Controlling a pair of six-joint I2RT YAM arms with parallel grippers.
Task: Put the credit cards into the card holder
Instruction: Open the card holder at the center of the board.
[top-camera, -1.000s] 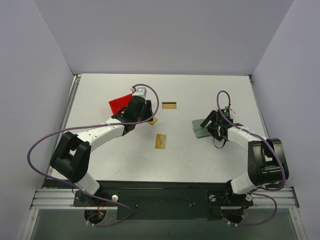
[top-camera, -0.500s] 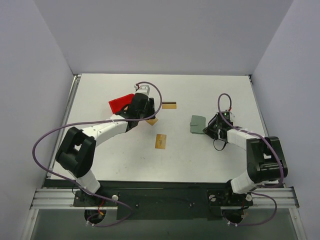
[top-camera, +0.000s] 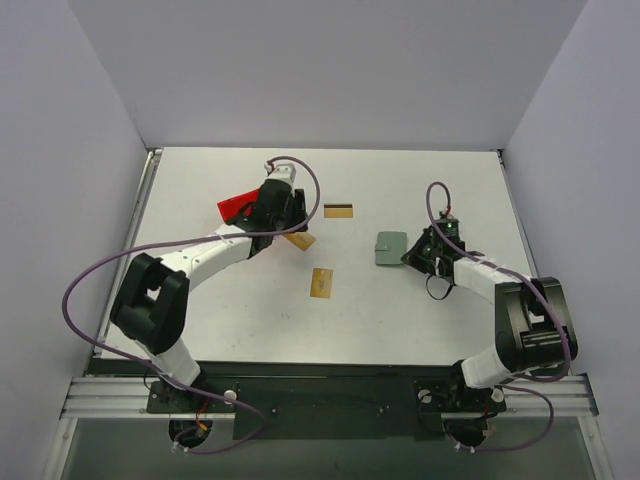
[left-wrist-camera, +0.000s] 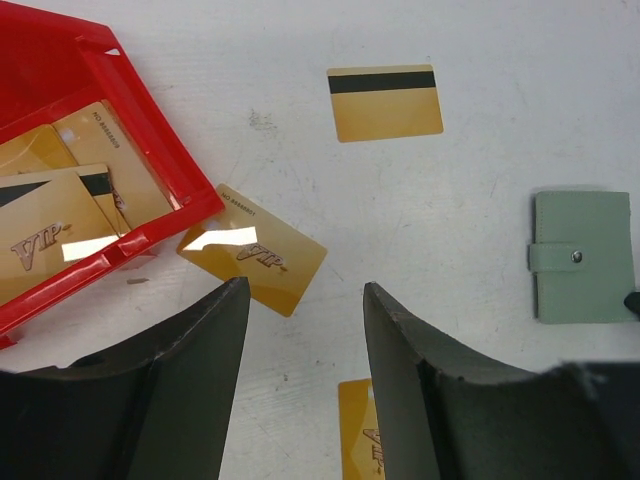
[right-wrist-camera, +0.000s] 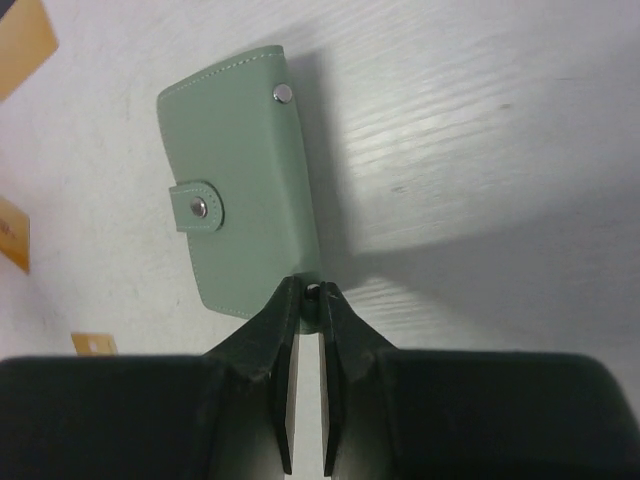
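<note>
The card holder, a grey-green wallet snapped closed, lies flat right of centre. My right gripper is shut on its near corner edge. Three loose gold credit cards lie on the table: one with a dark stripe, one beside the bin, one nearer the front. More credit cards lie inside the red bin. My left gripper hangs open over the table just by the bin, holding nothing.
The red bin sits at the back left of the white table, partly under my left arm. Grey walls close in the left, back and right sides. The card holder also shows at the right of the left wrist view.
My right gripper has closed onto the card holder's edge, and the holder has shifted slightly left and lies flat. My left arm has drifted a little toward the back left.
</note>
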